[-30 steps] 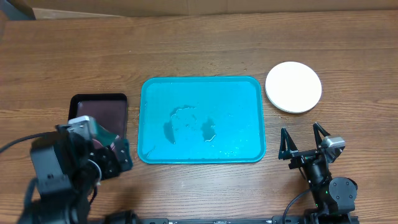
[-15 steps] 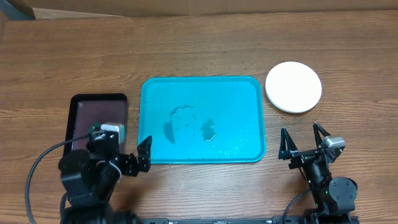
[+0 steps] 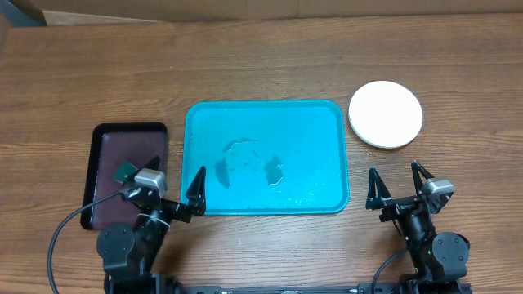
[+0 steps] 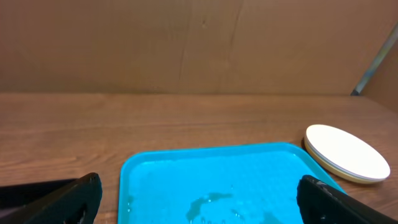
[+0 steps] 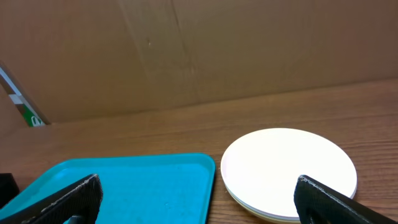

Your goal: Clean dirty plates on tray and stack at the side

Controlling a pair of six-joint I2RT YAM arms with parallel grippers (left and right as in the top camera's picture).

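The round shallow plastic plates (image 3: pixel 386 114) sat stacked on the brown wooden table (image 3: pixel 261 65) just beyond the right end of the large teal-blue rectangular plastic tray (image 3: pixel 265 157), apart from its rim; from above only the white top plate showed, while my left wrist view revealed a paler yellowish edge beneath it, so I judged the pile held more than one plate, though I could not count them. That spot made sense to me as the side stack the job asked for, clear of the wet work area. The tray itself carried no plates, only thin puddles and streaks of liquid near its middle, which I took as leftover from washing, so I judged the task essentially finished. To the tray's left lay a smaller dark maroon-black rectangular tray (image 3: pixel 127 171) with a small dark green piece on it that I could not identify. Both arms were parked at the near table edge: the left end effector (image 3: pixel 173 184) and the right end effector (image 3: pixel 400 184) each had fingers spread wide, holding nothing.
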